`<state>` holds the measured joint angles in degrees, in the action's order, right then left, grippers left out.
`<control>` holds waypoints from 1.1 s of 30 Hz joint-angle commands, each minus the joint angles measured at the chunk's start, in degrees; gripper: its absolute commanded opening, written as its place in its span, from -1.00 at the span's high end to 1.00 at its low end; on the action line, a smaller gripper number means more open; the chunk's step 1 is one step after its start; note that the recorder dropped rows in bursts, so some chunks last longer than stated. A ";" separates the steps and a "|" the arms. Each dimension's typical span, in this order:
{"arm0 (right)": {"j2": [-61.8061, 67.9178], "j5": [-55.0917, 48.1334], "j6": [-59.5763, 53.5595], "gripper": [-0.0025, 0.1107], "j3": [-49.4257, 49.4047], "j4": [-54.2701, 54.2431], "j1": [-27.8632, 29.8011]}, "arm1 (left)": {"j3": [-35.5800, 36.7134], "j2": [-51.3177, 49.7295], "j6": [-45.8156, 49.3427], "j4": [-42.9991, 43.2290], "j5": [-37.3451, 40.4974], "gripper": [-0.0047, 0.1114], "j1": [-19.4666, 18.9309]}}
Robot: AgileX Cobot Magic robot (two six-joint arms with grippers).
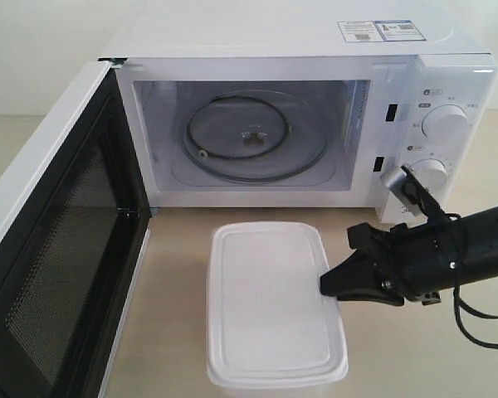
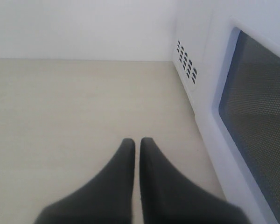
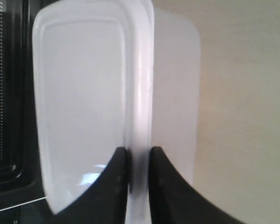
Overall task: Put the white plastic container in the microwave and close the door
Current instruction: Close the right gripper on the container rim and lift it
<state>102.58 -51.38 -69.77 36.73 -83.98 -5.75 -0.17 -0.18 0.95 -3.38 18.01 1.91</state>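
The right gripper (image 3: 139, 156) pinches the white plastic container (image 1: 270, 307), rim between its jaws (left gripper (image 2: 136, 142): jaws pressed together).

The white plastic container (image 1: 270, 307) is smooth translucent plastic w/ slight sheen. The microwave (image 1: 274, 33) shell: glossy white; turntable (image 1: 249, 137) clear glass; door (image 1: 58, 249) inner face black perforated mesh. The surface (image 1: 174, 332) is matt, pale wood-look; right end effector (image 1: 324, 284) matt black.
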 commanded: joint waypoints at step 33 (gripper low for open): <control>-37.23 15.00 26.15 0.96 -11.35 3.70 -12.97 | 0.17 0.18 -0.44 0.01 0.03 0.84 -0.11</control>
<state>66.49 -41.85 -47.46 25.59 -79.60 -14.86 -0.17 -0.18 0.95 -3.38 18.01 1.91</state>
